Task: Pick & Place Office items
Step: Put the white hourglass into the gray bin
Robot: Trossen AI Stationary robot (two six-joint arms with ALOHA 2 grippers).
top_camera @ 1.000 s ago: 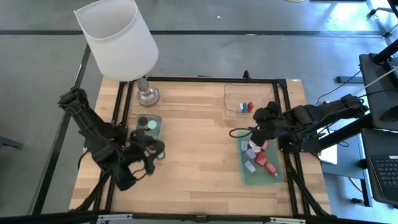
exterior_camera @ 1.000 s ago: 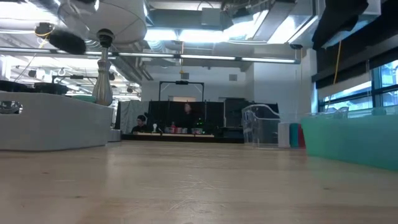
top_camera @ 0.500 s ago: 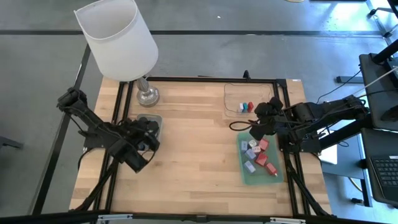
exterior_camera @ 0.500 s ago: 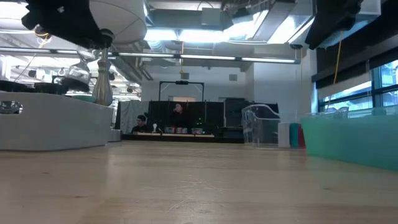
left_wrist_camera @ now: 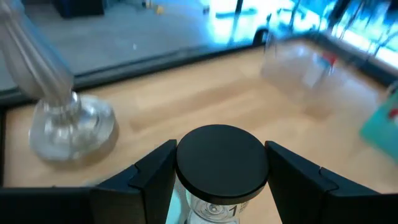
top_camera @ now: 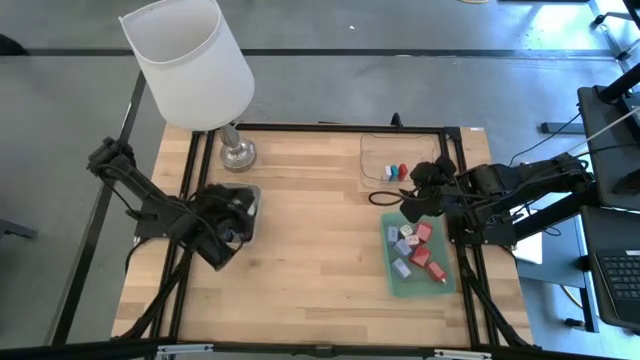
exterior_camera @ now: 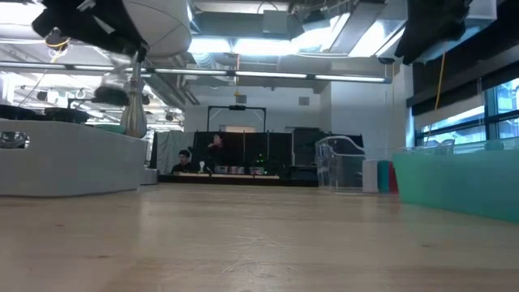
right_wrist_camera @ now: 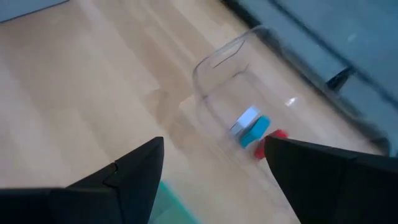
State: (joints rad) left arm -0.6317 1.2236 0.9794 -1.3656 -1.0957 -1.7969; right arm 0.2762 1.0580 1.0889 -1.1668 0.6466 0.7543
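My left gripper (top_camera: 237, 213) hovers over the small grey tray (top_camera: 252, 191) on the table's left and is shut on a small clear item with a black round cap (left_wrist_camera: 221, 163). My right gripper (top_camera: 410, 203) hangs open between the clear tray (top_camera: 385, 150) and the green tray (top_camera: 393, 282), with nothing between its fingers (right_wrist_camera: 214, 168). Red, blue and white pieces (right_wrist_camera: 252, 129) lie in the clear tray. Red and lilac blocks (top_camera: 415, 250) lie in the green tray. My left gripper pinches the black round cap by its rim (left_wrist_camera: 181, 167), one finger on each side. Below the cap a clear body shows between the fingers (left_wrist_camera: 155, 171). The item sits upright, cap on top. Its underside is hidden.
A white-shaded lamp (top_camera: 190, 65) stands at the far left, its metal base (left_wrist_camera: 71, 124) just beyond the grey tray. Bare wood (top_camera: 320, 240) lies between the two arms. A black frame (top_camera: 340, 128) runs round the table.
My left gripper has swung toward the table's far edge, further over the grey tray, and has turned, still shut on the capped item. My right gripper has stayed in place.
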